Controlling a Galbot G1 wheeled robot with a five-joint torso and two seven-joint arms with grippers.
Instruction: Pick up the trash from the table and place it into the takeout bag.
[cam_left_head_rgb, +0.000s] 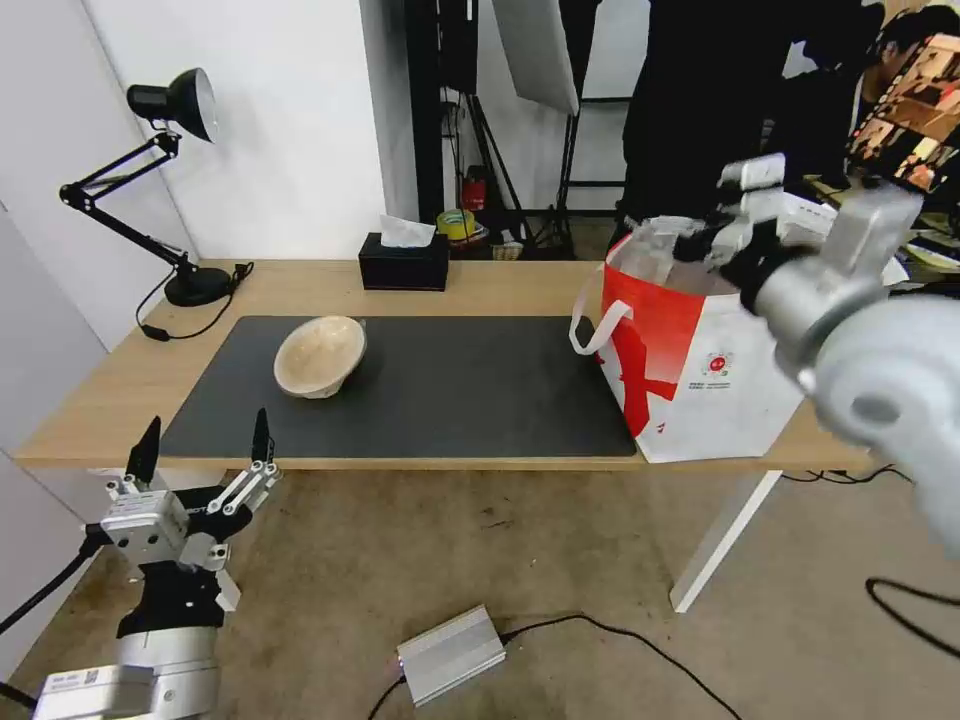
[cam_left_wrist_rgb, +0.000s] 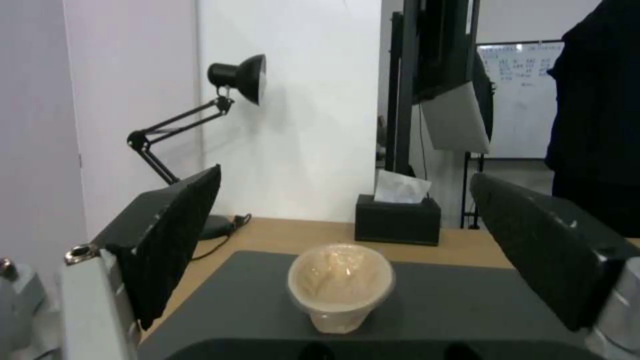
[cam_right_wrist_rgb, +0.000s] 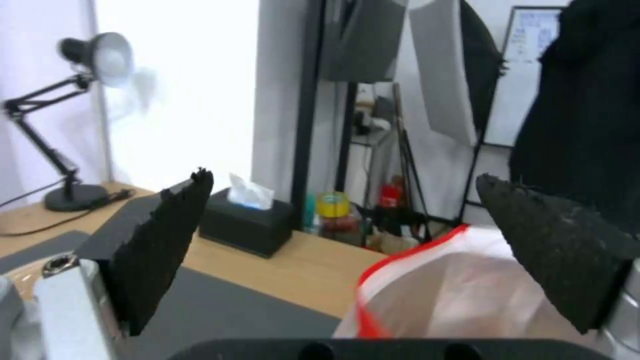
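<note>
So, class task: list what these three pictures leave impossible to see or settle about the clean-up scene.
- Inside of the takeout bag: head view, hidden by its own walls and the right arm; whether trash lies in it is unknown.
- Right gripper: head view, blurred above the bag.
- Pulp bowl: left wrist view, any contents too unclear to tell.
- Bag logo: head view, print too small.

The light-wood bench (cam_left_head_rgb: 480, 290) carries a dark grey mat (cam_left_head_rgb: 420, 385) bearing a tilted beige pulp bowl (cam_left_head_rgb: 320, 355); a black lamp (cam_left_head_rgb: 170, 190), tissue box (cam_left_head_rgb: 404, 262) and red-and-white takeout bag (cam_left_head_rgb: 700, 360) stand on it.
</note>
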